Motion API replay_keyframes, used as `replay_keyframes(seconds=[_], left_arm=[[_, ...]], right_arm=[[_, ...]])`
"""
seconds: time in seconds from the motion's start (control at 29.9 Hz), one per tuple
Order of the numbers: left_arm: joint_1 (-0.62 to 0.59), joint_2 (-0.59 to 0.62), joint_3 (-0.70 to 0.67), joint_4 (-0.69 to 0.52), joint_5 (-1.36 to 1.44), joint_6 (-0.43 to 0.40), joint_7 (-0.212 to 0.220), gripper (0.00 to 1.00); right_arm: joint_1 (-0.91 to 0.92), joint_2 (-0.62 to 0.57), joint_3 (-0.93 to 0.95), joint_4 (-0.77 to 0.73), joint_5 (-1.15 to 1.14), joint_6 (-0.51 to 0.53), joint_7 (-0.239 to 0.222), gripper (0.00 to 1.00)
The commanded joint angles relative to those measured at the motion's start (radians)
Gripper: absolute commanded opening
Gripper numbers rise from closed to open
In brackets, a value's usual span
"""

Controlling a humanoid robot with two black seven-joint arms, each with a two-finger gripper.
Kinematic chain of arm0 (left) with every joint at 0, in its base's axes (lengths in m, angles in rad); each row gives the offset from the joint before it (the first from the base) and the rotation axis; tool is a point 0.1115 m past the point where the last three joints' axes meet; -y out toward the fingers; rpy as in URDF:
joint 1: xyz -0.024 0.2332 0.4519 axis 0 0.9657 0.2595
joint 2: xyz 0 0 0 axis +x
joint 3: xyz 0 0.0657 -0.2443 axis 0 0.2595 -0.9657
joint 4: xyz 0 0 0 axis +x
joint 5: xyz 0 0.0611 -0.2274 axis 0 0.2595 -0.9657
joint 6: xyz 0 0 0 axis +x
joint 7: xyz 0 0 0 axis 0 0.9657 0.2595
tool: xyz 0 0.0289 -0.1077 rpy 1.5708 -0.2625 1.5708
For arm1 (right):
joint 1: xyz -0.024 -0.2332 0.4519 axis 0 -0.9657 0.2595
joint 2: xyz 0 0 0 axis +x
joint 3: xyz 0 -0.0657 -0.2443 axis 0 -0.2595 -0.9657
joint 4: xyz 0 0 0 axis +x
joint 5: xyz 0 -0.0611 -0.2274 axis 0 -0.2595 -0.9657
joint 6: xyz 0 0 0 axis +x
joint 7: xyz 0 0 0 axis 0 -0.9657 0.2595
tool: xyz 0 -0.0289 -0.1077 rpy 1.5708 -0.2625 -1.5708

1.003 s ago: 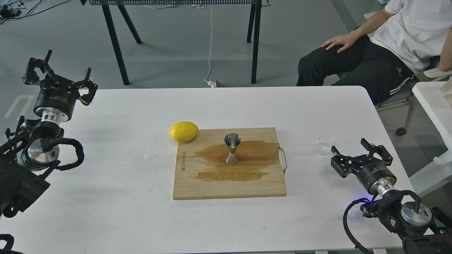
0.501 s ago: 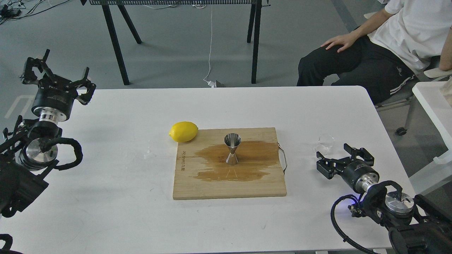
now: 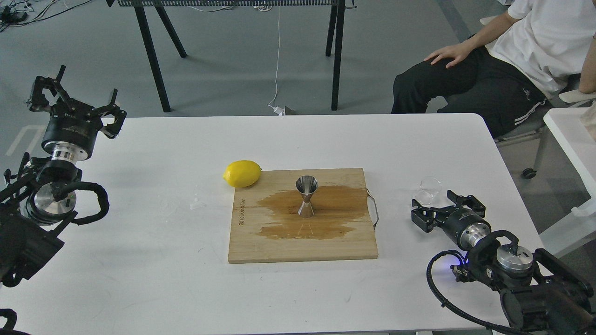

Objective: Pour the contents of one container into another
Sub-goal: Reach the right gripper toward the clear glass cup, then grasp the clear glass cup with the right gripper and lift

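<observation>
A small clear glass cup (image 3: 428, 190) stands on the white table (image 3: 153, 256) to the right of the wooden board (image 3: 302, 249). My right gripper (image 3: 442, 207) is open, low over the table just in front of the cup, its fingers spread on either side below it and apart from the glass. The shiny hourglass-shaped steel jigger (image 3: 307, 196) stands upright in the middle of the board, on a dark wet stain. My left gripper (image 3: 74, 100) is open, raised at the table's far left corner, holding nothing.
A yellow lemon (image 3: 242, 173) lies at the board's back left corner. The board has a metal handle (image 3: 374, 209) on its right side. A seated person (image 3: 503, 60) is behind the table's right end. A white side table (image 3: 570, 139) stands to the right.
My right gripper has moved left and lower toward the cup's front, the arm swinging in from the right. The left arm barely moved. Cup, jigger and lemon stayed put.
</observation>
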Motion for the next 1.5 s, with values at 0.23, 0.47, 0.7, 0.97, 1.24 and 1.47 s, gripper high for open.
replay_keyframes(seconds=[0.23, 0.47, 0.7, 0.97, 1.24, 1.47], left_arm=[[0.006, 0.002, -0.004, 0.0, 0.0, 0.0, 0.0, 1.0], [0.006, 0.002, -0.006, 0.0, 0.0, 0.0, 0.0, 1.0], [0.006, 0.004, -0.007, 0.0, 0.0, 0.0, 0.0, 1.0], [0.006, 0.004, -0.015, 0.0, 0.0, 0.0, 0.0, 1.0], [0.011, 0.022, -0.027, -0.002, 0.0, 0.0, 0.0, 1.0], [0.011, 0.025, -0.027, -0.003, -0.002, 0.0, 0.0, 1.0]], right_arm=[[0.044, 0.031, -0.001, -0.061, 0.0, 0.006, -0.014, 0.87], [0.047, 0.031, -0.004, -0.064, 0.0, 0.006, -0.022, 0.71], [0.047, 0.032, -0.003, -0.063, 0.0, 0.003, -0.022, 0.49], [0.037, 0.032, -0.004, -0.015, -0.002, 0.009, -0.057, 0.35], [0.002, -0.104, -0.001, 0.32, -0.003, -0.071, -0.051, 0.34], [0.048, -0.112, 0.0, 0.512, -0.208, -0.218, -0.048, 0.34]])
